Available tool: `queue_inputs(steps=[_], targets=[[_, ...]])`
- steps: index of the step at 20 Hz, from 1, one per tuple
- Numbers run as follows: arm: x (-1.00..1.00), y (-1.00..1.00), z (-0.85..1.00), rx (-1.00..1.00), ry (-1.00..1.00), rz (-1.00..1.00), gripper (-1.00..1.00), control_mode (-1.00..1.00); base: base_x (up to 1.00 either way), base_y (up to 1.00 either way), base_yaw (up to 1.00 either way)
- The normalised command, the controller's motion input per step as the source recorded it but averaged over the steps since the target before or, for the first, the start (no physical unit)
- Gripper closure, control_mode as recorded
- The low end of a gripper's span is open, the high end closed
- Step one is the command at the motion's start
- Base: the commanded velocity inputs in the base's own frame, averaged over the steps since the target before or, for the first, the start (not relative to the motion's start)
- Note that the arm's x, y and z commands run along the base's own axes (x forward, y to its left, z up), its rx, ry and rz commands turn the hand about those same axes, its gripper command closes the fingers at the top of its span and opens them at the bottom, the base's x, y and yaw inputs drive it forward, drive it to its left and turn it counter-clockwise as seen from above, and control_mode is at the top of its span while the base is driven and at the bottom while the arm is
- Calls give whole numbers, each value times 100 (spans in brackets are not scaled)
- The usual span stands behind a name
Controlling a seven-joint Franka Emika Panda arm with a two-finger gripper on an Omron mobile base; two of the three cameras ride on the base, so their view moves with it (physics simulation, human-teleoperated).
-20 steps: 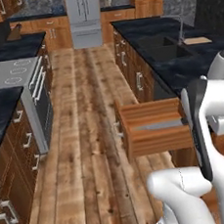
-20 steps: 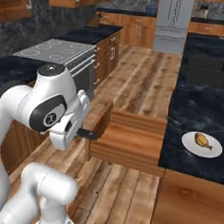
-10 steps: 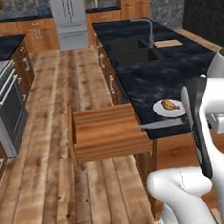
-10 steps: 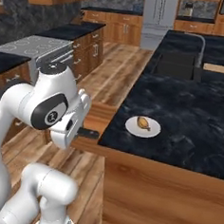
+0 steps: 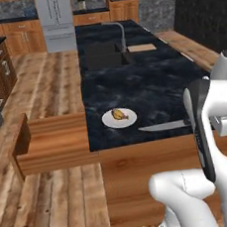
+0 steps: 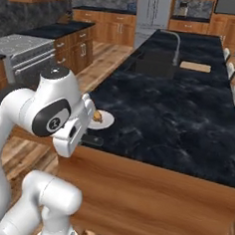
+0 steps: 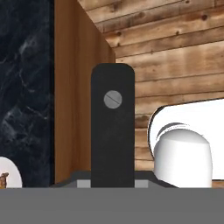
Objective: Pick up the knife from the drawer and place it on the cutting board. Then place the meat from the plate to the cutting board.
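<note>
In the left base view there was one plate (image 5: 119,119), one piece of meat (image 5: 117,114), one knife (image 5: 163,126), one cutting board (image 5: 141,48) and one open drawer (image 5: 53,144). The round white plate lay on the dark counter (image 5: 151,81) near its front edge, the small brown-golden meat resting on it. The knife's grey blade ran level over the counter just right of the plate, its handle hidden behind the white arm. The tan board lay well beyond the plate, beside the sink (image 5: 104,56). In the right base view the arm was folded upright at the counter's front edge, the plate (image 6: 105,121) partly hidden behind it. In the hand view the gripper (image 7: 112,181) was clamped on the knife's dark handle (image 7: 112,127), which had one screw.
</note>
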Motion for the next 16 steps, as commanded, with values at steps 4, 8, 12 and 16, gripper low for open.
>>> queue_inputs(steps=[4,8,12,16], targets=[[0,0,0,0,0,0,100,100,-4,-100,0],[0,0,0,0,0,0,100,100,-4,-100,0],[0,0,0,0,0,0,100,100,-4,-100,0],[0,0,0,0,0,0,100,100,-2,-100,0]])
